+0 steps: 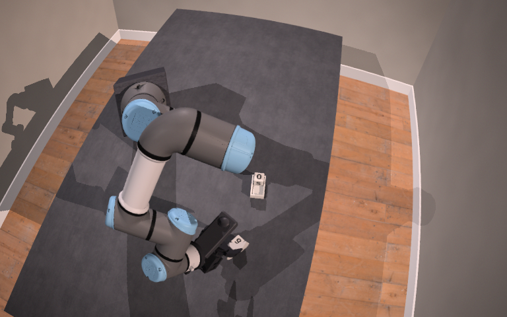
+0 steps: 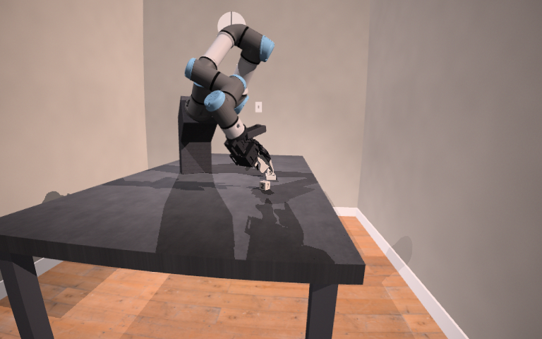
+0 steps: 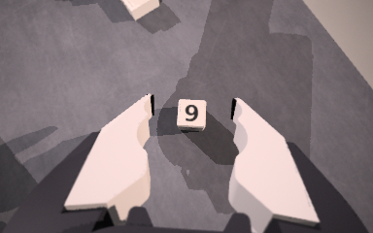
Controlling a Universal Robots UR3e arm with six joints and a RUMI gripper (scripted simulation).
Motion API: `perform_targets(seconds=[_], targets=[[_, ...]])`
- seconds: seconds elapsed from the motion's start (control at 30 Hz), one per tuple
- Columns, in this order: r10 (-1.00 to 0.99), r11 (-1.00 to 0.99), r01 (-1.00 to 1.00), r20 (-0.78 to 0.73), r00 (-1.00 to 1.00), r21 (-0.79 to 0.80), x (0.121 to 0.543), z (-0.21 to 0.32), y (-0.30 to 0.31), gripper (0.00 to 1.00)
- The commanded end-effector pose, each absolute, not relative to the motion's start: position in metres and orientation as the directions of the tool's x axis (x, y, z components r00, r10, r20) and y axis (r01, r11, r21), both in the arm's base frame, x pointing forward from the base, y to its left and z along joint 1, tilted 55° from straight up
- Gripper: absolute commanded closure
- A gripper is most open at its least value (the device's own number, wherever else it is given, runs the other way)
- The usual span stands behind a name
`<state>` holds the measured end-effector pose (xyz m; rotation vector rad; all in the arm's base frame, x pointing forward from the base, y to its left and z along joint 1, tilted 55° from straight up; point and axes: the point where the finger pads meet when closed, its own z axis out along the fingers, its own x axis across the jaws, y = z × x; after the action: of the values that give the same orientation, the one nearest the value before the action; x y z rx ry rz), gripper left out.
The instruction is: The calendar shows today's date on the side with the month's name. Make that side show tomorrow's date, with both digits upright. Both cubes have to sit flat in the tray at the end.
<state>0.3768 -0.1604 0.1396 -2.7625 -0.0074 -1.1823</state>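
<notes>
A white cube (image 1: 238, 242) lies flat on the dark table near its front, with a 9 on its top face; it also shows in the wrist view (image 3: 191, 115) and in the exterior view (image 2: 264, 185). My gripper (image 3: 192, 98) is open and hangs above the cube, one finger on each side, with clear gaps to both. It also shows in the top and exterior views (image 1: 228, 251) (image 2: 267, 167). The white calendar tray (image 1: 257, 188) stands further back on the table. It holds one cube (image 1: 259, 176) with a 0 on top. The tray's other slot looks empty.
The arm's elbow (image 1: 224, 145) hangs over the table just left of the tray. A corner of the tray (image 3: 141, 6) shows at the top of the wrist view. The table's right edge (image 1: 321, 194) is not far from the tray.
</notes>
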Motion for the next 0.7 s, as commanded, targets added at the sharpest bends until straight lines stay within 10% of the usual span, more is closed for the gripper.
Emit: perform_targets(seconds=[0.0,0.67], targets=[[-0.048,-0.99,0.061,0.722,0.69,-0.123,0.3717,0.1444,-0.1564,0.6],[-0.046,-0.995,0.028,0.716,0.697,-0.091,0.3709,0.1439,-0.1546,0.6]])
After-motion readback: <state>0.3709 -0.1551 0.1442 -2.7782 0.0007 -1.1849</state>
